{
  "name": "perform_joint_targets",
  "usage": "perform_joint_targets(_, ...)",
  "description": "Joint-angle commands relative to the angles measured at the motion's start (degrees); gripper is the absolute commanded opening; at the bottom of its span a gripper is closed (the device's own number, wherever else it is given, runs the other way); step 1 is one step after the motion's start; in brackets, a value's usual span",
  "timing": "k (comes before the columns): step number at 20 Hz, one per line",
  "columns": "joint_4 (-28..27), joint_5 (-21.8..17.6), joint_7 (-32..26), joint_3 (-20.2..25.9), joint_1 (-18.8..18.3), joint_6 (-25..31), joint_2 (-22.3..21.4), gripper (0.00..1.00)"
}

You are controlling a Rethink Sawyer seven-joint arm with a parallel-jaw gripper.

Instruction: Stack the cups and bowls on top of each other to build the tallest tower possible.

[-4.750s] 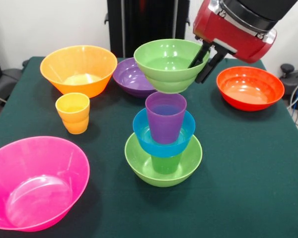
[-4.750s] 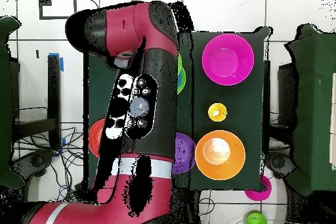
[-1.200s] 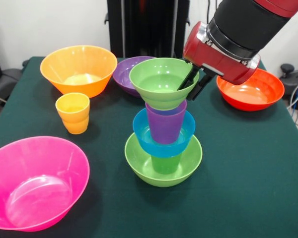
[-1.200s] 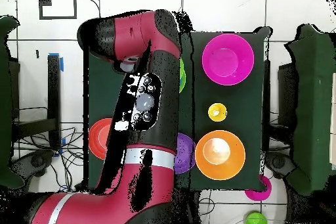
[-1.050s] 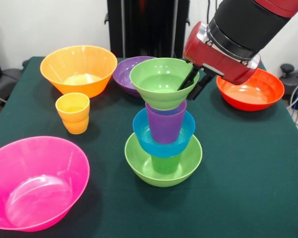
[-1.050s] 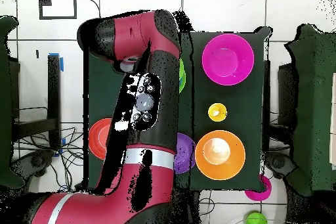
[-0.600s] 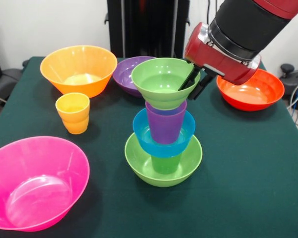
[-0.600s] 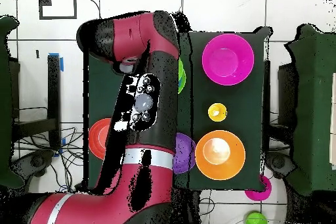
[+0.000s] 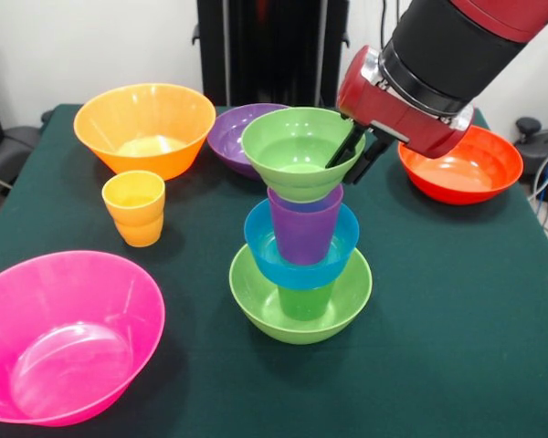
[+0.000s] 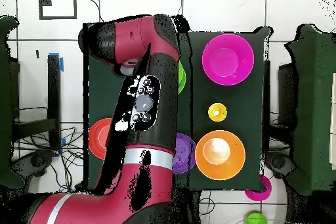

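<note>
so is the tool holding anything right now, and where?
Yes: the tool grips the small green bowl by its rim, one finger inside, one outside, with the bowl atop the purple cup.

We see a table (image 9: 457,301) covered in dark green cloth. Directly on it sit a large pink bowl (image 9: 64,336) at the near left corner, a yellow-orange cup (image 9: 135,208) behind it, and a large orange bowl (image 9: 144,129) at the far left. A purple bowl (image 9: 237,139) rests beside the orange one, and a red-orange bowl (image 9: 459,164) lies at the far right. Near the middle, a lime-green bowl (image 9: 300,294) stands on the cloth.
</note>
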Motion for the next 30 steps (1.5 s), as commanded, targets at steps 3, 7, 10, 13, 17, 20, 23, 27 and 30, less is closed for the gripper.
perform_joint_targets(3, 5.8, -1.4, -6.7, 6.8, 0.6, -3.8, 0.1, 0.0)
perform_joint_targets(7, 6.2, -1.4, -6.5, 6.9, 0.6, -4.5, 0.0, 0.0)
perform_joint_targets(10, 6.2, -1.5, -6.5, 6.8, 0.7, -4.5, 0.0, 0.0)
perform_joint_targets(13, 6.3, -1.5, -6.3, 6.7, 0.8, -4.2, -0.1, 0.0)
perform_joint_targets(17, 6.3, -1.3, -6.0, 6.8, 0.8, -4.2, 0.0, 0.0)
perform_joint_targets(20, 5.8, -1.2, -5.8, 6.9, 0.8, -4.1, 0.2, 0.0)
perform_joint_targets(23, 5.7, -1.0, -5.3, 6.9, 1.0, -3.8, 0.2, 0.0)
perform_joint_targets(27, 5.8, -1.0, -4.8, 6.8, 1.2, -4.0, 0.3, 0.0)
perform_joint_targets(30, 5.7, -1.0, -4.4, 6.7, 1.5, -3.9, 0.4, 0.0)
